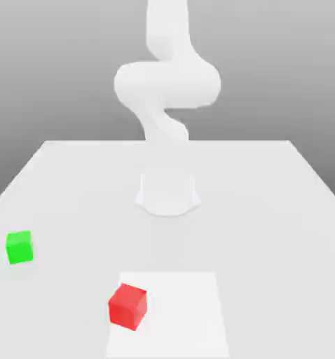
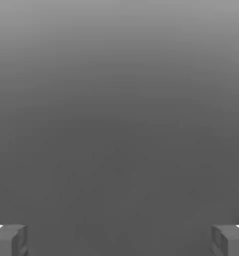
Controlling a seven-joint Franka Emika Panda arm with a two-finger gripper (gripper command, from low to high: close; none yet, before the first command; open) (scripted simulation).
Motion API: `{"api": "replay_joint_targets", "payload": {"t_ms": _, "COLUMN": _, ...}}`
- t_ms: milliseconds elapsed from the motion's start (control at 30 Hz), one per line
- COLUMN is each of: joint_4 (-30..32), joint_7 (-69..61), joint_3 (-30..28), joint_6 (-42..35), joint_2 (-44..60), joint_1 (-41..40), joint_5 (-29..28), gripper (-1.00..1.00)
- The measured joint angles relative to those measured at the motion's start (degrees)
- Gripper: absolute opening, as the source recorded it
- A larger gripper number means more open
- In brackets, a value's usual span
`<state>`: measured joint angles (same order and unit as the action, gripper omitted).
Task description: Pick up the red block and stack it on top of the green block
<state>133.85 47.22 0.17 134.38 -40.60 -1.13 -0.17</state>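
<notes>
Fingers [image 2: 11, 240] spread wide, grasping nothing. Red block [image 1: 127, 306] sits skewed at lower centre, green block [image 1: 19, 247] well apart at left edge of table [image 1: 268, 210]. Risk, I'd judge: a descent not squared to the skewed faces nudges it aside.

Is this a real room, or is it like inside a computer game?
It looks like a computer-made practice world, not a real room. A plain white table sits against an empty grey background, with a smooth white robot arm and two toy-like cubes: a red block and a green block.
</notes>
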Motion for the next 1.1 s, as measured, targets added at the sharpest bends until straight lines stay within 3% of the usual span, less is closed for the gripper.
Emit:
{"api": "replay_joint_targets", "payload": {"t_ms": 700, "joint_4": 17.5, "joint_7": 10.5, "joint_3": -1.6, "joint_6": 22.1, "joint_2": 44.0, "joint_1": -6.8, "joint_5": 0.2, "gripper": 0.0}}
{"api": "replay_joint_targets", "payload": {"t_ms": 900, "joint_4": 16.7, "joint_7": 10.3, "joint_3": -1.1, "joint_6": 32.0, "joint_2": 56.4, "joint_1": -7.2, "joint_5": 1.2, "gripper": 0.0}}
{"api": "replay_joint_targets", "payload": {"t_ms": 933, "joint_4": 16.5, "joint_7": 10.2, "joint_3": -1.0, "joint_6": 33.1, "joint_2": 57.7, "joint_1": -7.3, "joint_5": 1.3, "gripper": -1.0}}
{"api": "replay_joint_targets", "payload": {"t_ms": 1100, "joint_4": 16.5, "joint_7": 10.3, "joint_3": -1.0, "joint_6": 33.1, "joint_2": 57.7, "joint_1": -7.3, "joint_5": 1.2, "gripper": -1.0}}
